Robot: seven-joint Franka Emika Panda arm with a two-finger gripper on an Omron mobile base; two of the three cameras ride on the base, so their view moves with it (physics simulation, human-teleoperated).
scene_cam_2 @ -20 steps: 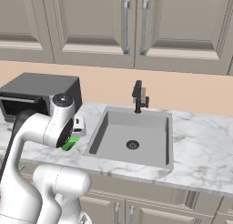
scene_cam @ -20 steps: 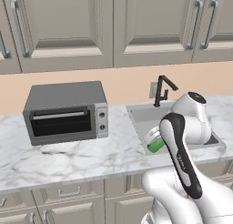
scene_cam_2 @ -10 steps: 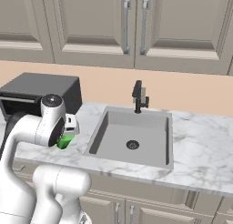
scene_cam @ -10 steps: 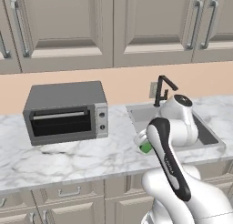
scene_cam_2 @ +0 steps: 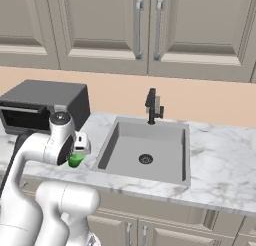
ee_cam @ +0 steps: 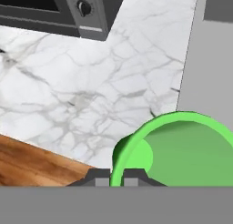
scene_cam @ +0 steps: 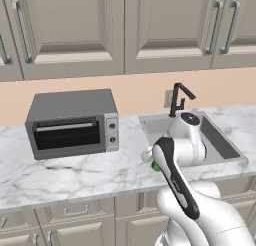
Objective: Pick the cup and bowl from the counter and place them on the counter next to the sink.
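The end effector is clenched on the rim of the cup, with one finger inside the wall and one outside. The hand view looks into the open green cup from close range; beyond it lie the marble tabletop, the lower corner of the toaster oven with one knob, the grey edge of the sink, and a strip of wood floor past the tabletop's front edge.

The left base view gives the wider layout: the toaster oven stands on the left part of the tabletop against the wall, and the sink with the black faucet sits to the right. The cup shows there as a small green patch behind the arm's wrist.

The right base view exposes the full sink basin and its drain. The cup hangs under the wrist, above the tabletop strip between the toaster oven and the sink's left edge, near the front edge.

The arm is folded, elbow raised, wrist pointing down over that strip.
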